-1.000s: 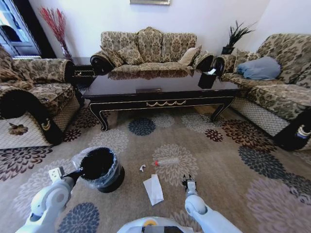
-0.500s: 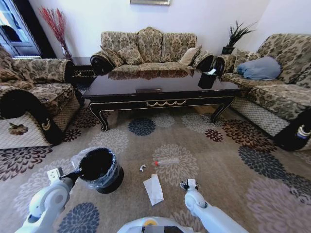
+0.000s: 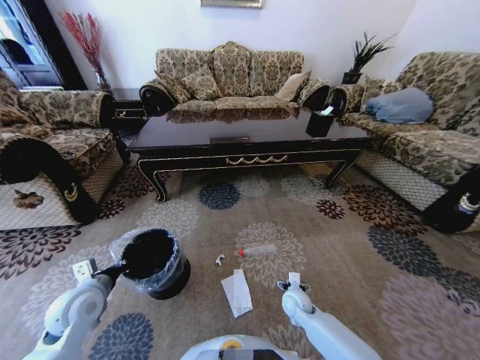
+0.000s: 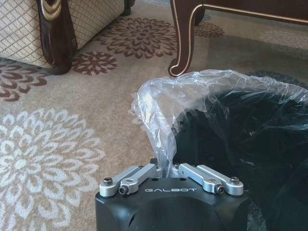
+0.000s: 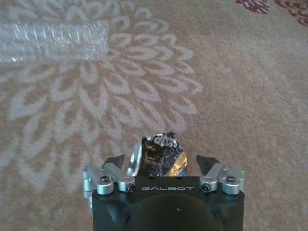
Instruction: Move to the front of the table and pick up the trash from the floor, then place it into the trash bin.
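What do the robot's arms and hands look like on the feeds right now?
Both arms are smooth, rounded, light grey-white shells. The left hand and right hand match: a black body printed GALBOT in white, with silver metal finger linkages fastened by dark screws. From the head view, the left hand and right hand show small pale blocks at the wrists. No loose cables are visible.

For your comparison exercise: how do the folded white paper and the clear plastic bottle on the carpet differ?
The paper is flat, opaque and white; the bottle is rounded, see-through and ribbed, with a red cap. The paper lies nearer the robot and the trash bin; the bottle lies farther out, toward the table. Both rest loose on the floor, ungripped.
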You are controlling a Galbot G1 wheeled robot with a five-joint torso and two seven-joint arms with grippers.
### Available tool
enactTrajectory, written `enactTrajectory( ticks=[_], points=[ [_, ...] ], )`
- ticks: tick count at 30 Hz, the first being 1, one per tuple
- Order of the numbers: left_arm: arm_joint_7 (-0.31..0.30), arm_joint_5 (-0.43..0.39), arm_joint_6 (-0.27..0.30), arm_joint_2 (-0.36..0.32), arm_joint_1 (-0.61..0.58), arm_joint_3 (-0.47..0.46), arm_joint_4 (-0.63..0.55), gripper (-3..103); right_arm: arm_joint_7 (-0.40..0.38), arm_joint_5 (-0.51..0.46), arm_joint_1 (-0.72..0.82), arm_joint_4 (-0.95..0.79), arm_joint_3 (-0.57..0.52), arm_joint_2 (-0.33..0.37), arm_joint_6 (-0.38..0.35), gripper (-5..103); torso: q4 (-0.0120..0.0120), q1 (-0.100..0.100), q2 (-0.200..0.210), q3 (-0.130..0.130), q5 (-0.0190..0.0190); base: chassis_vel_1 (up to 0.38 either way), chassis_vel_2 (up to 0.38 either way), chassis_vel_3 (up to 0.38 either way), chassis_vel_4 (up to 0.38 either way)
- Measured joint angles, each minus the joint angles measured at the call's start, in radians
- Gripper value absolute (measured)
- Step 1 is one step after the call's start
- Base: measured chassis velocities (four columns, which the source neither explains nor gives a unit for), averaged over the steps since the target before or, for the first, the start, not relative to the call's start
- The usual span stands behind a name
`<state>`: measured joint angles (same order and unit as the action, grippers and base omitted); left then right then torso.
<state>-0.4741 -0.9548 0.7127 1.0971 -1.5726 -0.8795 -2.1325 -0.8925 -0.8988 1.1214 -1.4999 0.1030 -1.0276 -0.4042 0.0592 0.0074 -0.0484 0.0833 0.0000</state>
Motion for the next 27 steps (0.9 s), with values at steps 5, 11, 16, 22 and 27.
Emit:
enactTrajectory(
  ticks=[5, 11, 16, 22, 27],
  points=[
    [0.000, 0.000, 0.000, 0.000, -0.002, 0.000, -0.002, 3, 0.003, 0.053, -0.007, 0.043, 0.007, -0.007, 0.008, 70, 0.0000, 0.000, 0.000, 0.000, 0.0000, 0.000, 0.000, 0.000, 0.000],
    [0.000, 0.002, 0.000, 0.003, -0.005, -0.001, -0.006, 3, 0.010, 0.057, -0.005, 0.038, 0.007, -0.006, 0.014, 48, 0.0000, 0.000, 0.000, 0.000, 0.0000, 0.000, 0.000, 0.000, 0.000],
    [0.000, 0.006, 0.000, 0.006, -0.008, 0.000, -0.010, 3, 0.017, 0.073, 0.008, 0.026, 0.006, -0.005, 0.022, 25, -0.0001, 0.000, 0.000, 0.000, 0.0000, 0.000, 0.000, 0.000, 0.000],
    [0.000, 0.007, 0.000, 0.006, -0.013, -0.001, -0.018, 3, 0.035, 0.106, 0.028, 0.011, -0.008, 0.007, 0.039, 10, 0.0001, 0.000, 0.000, 0.000, 0.0000, 0.000, 0.000, 0.000, 0.000],
    [0.000, 0.010, 0.000, 0.008, -0.018, -0.001, -0.023, 3, 0.061, 0.128, 0.043, -0.027, -0.037, 0.018, 0.075, 10, 0.0001, 0.000, 0.000, 0.000, 0.0001, 0.000, 0.000, 0.000, 0.000]
  ],
)
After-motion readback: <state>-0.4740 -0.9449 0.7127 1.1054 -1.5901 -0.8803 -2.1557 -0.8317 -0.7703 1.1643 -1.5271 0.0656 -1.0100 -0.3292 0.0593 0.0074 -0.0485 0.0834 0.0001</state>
